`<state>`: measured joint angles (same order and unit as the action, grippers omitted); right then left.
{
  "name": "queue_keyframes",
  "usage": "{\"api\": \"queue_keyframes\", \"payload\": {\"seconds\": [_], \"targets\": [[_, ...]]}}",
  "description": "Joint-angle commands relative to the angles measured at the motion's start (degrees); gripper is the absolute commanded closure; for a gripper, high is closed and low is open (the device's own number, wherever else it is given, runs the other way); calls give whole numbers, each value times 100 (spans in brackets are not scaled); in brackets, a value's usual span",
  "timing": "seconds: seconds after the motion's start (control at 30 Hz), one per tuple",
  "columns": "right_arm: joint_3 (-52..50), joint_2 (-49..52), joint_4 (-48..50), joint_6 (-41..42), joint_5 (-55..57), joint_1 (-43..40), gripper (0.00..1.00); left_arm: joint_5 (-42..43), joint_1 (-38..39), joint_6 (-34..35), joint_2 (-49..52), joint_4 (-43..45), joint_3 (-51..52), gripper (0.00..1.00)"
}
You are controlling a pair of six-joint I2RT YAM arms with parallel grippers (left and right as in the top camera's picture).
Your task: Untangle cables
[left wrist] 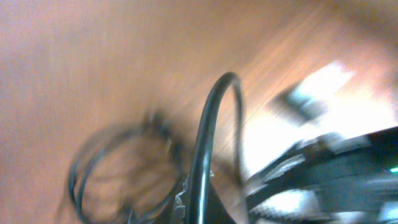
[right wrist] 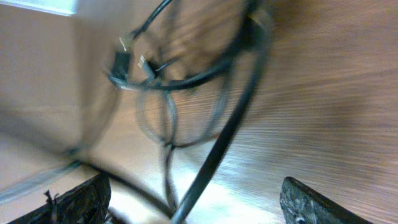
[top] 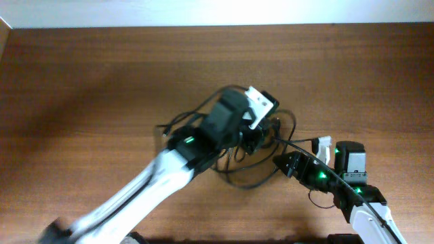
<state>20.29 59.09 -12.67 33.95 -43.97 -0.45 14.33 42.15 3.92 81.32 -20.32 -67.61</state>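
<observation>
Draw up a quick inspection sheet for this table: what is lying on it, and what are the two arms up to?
Surface: brown wooden table, grain visible.
Job's things: thin black cables looped into one tangle near the middle; small plug ends show.
Clutter: nothing seen.
Grippers: left gripper is over the tangle, its own view too blurred to tell how the jaws stand. Right gripper is beside the tangle, jaws wide apart, with a cable passing between them unclamped.
Cables: a black line crosses the right arm; cannot tell whether it belongs to the tangle or the arm.
Surroundings: pale wall strip along the far edge.
</observation>
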Motion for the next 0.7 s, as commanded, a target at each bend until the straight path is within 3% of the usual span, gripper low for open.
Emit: {"api": "queue_keyframes", "payload": {"seconds": [0.0,0.07,0.13,0.2,0.23,0.27,0.37,0.4,0.47,0.5,0.53,0.57,0.67], "targets": [[17,-7,411,-52,-855,-26,10,505,13,337,-1434,4,-208,100],[17,-7,916,-50,-855,-26,11,498,9,334,-2385,15,-208,100],[17,-4,1062,-50,-46,-26,21,223,9,315,-2966,22,-208,100],[20,48,944,157,1198,-28,34,-820,7,162,-3394,-142,-208,100],[20,168,868,361,1862,-26,48,-1891,9,160,-3617,-396,-208,100],[17,260,852,361,2011,-28,55,-2435,9,162,-3709,-612,-208,100],[17,776,835,358,1985,-26,57,-2911,9,166,-3687,-1058,-201,100],[20,946,802,356,1840,-26,55,-2911,9,166,-3604,-1196,-201,100],[20,1213,800,286,1224,-28,38,-2914,9,164,-3283,-1523,-201,100],[20,1209,848,247,940,-28,27,-2911,9,166,-3086,-1628,-201,100],[20,1211,778,247,796,-26,7,-2826,9,170,-2811,-1740,-201,100],[20,1211,595,245,885,-28,0,-2697,9,173,-2664,-1786,-201,100],[20,1211,46,247,1716,-28,1,-2505,9,186,-2096,-1967,-199,100]]}}
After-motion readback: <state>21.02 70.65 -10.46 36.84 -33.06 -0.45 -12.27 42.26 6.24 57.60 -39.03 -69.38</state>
